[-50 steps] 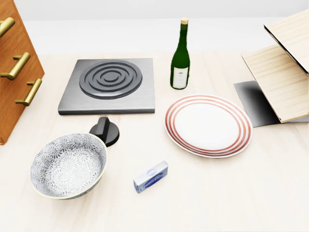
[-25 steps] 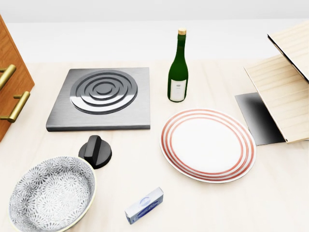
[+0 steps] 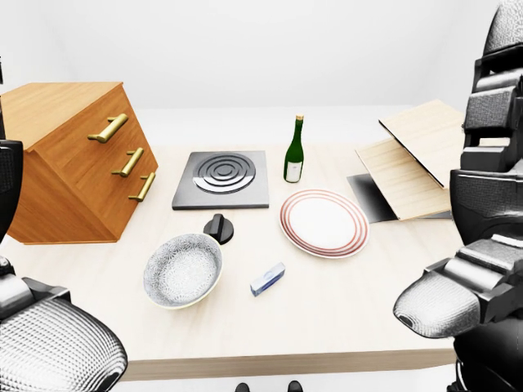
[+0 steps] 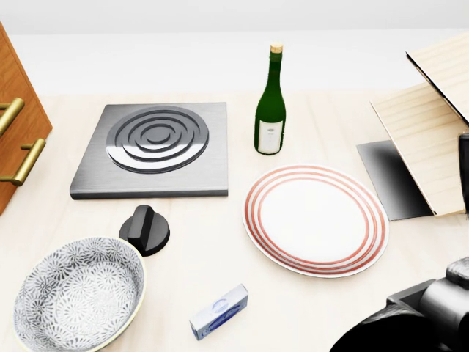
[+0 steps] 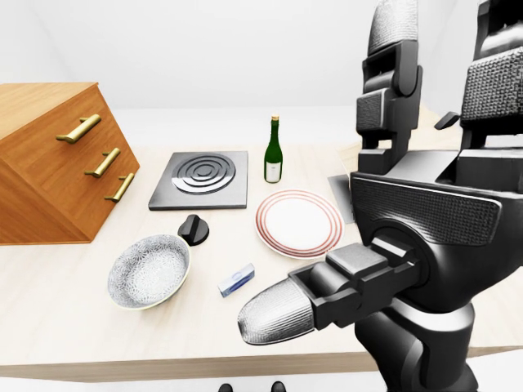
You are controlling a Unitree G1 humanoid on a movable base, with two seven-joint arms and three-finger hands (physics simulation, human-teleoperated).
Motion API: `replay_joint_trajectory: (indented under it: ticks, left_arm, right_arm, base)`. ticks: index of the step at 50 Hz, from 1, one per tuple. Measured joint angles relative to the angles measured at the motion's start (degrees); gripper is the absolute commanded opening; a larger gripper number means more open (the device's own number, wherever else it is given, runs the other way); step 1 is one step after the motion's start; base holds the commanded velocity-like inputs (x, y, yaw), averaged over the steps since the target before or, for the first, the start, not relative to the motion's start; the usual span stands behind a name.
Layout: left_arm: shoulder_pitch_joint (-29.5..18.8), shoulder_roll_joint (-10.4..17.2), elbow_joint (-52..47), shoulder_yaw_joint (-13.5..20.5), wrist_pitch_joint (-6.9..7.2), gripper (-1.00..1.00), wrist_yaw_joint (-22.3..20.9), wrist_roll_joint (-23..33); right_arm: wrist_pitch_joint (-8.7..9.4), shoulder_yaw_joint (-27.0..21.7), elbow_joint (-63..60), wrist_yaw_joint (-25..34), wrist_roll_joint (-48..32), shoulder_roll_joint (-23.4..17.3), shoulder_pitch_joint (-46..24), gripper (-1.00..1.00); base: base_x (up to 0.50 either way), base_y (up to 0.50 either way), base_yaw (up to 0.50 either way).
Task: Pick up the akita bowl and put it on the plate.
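Well apart from the plate [image 4: 315, 220], the akita bowl [image 4: 77, 301] sits upright

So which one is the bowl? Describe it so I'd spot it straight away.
In the left-eye view, find the wooden drawer chest on the left, then the black knob to its right. The bowl sits just below-left of the knob. It is the only deep dish, with a fine grey-and-white pattern, unlike the flat red-ringed plate.
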Motion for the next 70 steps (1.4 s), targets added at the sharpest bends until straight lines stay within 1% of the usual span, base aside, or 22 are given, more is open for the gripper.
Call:
replay_joint_trajectory:
  ticks: [4,11,19,25,29,35,42,51,70]
  left_arm:
    - [-0.02,0.28,-0.01,-0.03,0.00,0.97,0.00,-0.18]
    - [-0.23,0.76,-0.01,0.27,0.00,0.97,0.00,-0.86]
    - [-0.62,1.18,-0.01,1.30,0.00,0.97,0.00,-2.04]
    - [-1.06,1.32,-0.01,2.25,0.00,0.97,0.00,-2.95]
    - [-1.31,1.42,-0.02,2.75,0.00,0.97,0.00,-3.40]
    - [-1.56,1.70,-0.02,3.32,0.00,0.98,0.00,-4.05]
    - [-1.66,2.00,-0.02,3.72,0.00,0.98,0.00,-4.56]
    - [-1.85,2.07,-0.02,4.04,0.00,0.97,0.00,-4.93]
    - [-1.70,2.40,-0.02,3.72,0.00,0.97,0.00,-4.90]
  right_arm:
    - [0.00,3.22,0.00,3.88,-5.91,2.74,1.23,1.00]
    - [0.00,8.56,0.01,12.39,-18.00,8.82,2.62,1.00]
    - [0.00,15.83,0.00,25.91,-36.51,17.04,3.94,1.00]
    - [0.00,20.83,1.05,35.19,-48.58,22.15,5.70,1.00]
    - [0.00,23.36,3.09,39.99,-54.52,25.01,6.93,1.00]
    - [0.00,26.40,6.58,45.82,-60.17,28.52,8.75,1.00]
    - [0.00,30.30,10.12,49.94,-64.44,31.78,9.65,1.00]
    - [0.00,32.49,15.23,53.85,-68.85,34.98,9.30,1.00]
    - [0.00,36.60,24.42,57.63,-76.11,39.06,9.56,1.00]
  base:
    - [0.00,0.00,0.00]
    - [0.00,0.00,0.00]
    - [0.00,0.00,0.00]
    - [0.00,0.00,0.00]
    - [0.00,0.00,0.00]
    - [0.00,0.00,0.00]
    - [0.00,0.00,0.00]
    - [0.00,0.00,0.00]
    - [0.00,0.00,0.00]
